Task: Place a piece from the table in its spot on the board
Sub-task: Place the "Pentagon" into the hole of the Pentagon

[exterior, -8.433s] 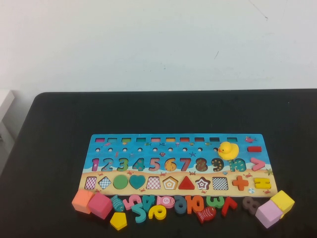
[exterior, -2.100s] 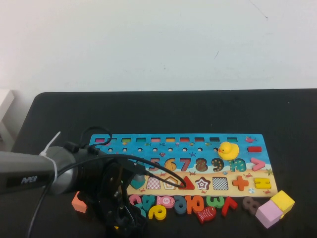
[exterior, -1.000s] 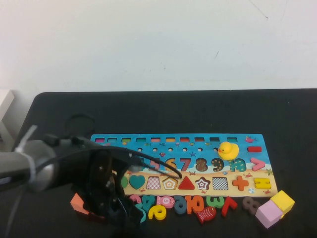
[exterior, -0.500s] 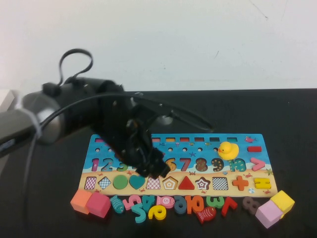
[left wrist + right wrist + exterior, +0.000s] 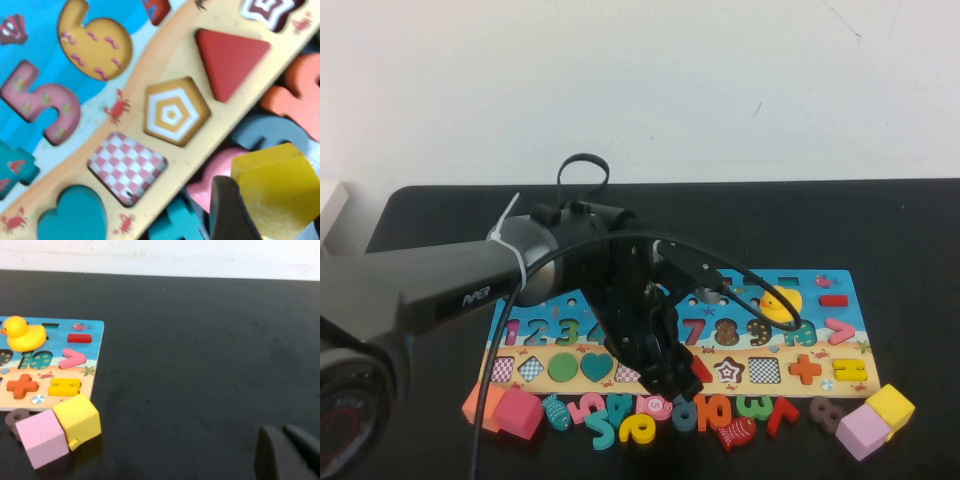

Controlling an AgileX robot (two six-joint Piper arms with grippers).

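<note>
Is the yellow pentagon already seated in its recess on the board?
No, the pentagon recess shows its bare nested outlines, while the yellow pentagon sits in the left tool beside it.

board [image 5: 670, 330] on table [image 5: 880, 230]

A bare robot test bench or lab setup: a matte black table [image 5: 900, 230] against a plain white wall [image 5: 650, 80], carrying only a children's number-and-shape puzzle board [image 5: 820, 345], loose blocks and a rubber duck [image 5: 778, 300].
</note>
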